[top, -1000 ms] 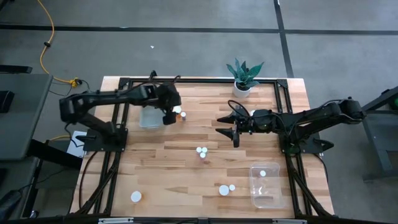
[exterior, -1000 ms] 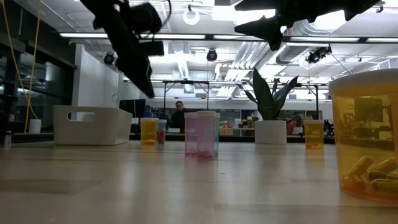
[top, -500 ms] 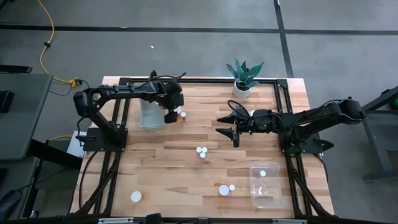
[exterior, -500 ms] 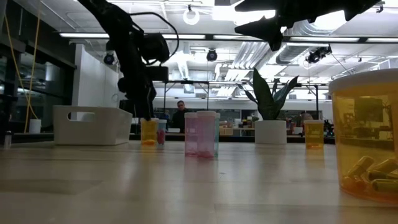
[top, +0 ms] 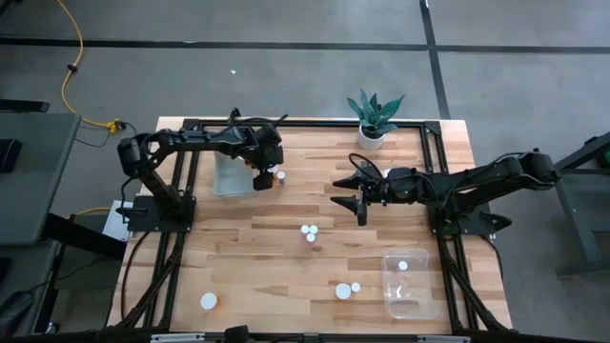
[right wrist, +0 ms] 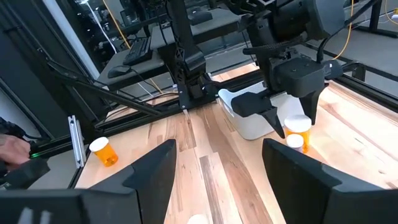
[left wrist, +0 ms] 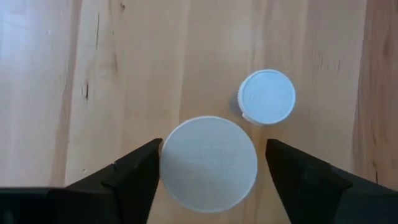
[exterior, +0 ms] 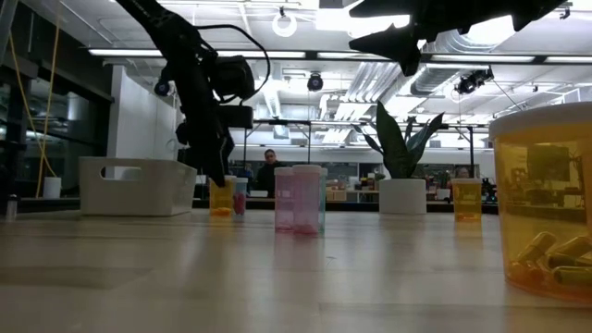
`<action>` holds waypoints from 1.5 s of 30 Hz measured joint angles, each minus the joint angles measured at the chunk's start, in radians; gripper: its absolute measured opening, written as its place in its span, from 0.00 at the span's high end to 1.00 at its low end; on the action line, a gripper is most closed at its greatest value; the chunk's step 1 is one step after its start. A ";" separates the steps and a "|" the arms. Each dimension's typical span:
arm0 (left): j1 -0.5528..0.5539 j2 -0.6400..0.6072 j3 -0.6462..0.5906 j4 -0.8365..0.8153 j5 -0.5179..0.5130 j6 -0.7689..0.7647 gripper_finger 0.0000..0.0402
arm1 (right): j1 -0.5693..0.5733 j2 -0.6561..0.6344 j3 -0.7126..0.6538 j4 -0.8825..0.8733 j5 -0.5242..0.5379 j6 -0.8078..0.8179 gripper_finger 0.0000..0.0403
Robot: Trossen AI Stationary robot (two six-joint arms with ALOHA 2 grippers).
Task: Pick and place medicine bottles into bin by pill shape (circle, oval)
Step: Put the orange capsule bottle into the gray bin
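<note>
Directly beneath the left gripper, its two fingers spread and not yet closed, an orange medicine bottle stands upright, its long axis vertical and white cap centred between the jaws. Just beyond stands a smaller-capped bottle, close enough to crowd a finger. Beside both sits the white bin. Farther off, the right gripper hangs open and empty mid-table.

L gripper low, R gripper raised, both open
</note>
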 joint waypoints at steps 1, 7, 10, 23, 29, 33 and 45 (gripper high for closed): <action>0.000 0.000 0.000 -0.001 -0.001 0.000 0.35 | 0.000 0.000 0.000 0.000 0.000 -0.001 0.42; -0.004 0.000 0.000 0.000 -0.006 0.014 0.50 | 0.000 0.000 0.000 0.000 0.000 0.000 0.42; -0.008 0.000 0.009 -0.013 -0.007 0.014 0.53 | 0.000 0.000 0.000 0.000 0.000 0.001 0.42; 0.037 -0.193 0.273 -0.211 -0.067 -0.004 0.49 | 0.000 0.000 0.000 0.000 0.000 0.000 0.42; 0.036 -0.379 0.276 -0.430 -0.104 -0.073 0.50 | 0.000 0.000 0.000 0.000 0.000 0.000 0.42; 0.016 -0.457 0.213 -0.504 -0.142 -0.119 0.50 | 0.000 0.000 0.000 0.000 0.000 -0.002 0.42; -0.036 -0.518 -0.223 -0.256 -0.193 -0.228 0.50 | -0.002 0.000 0.000 0.000 0.020 0.000 0.42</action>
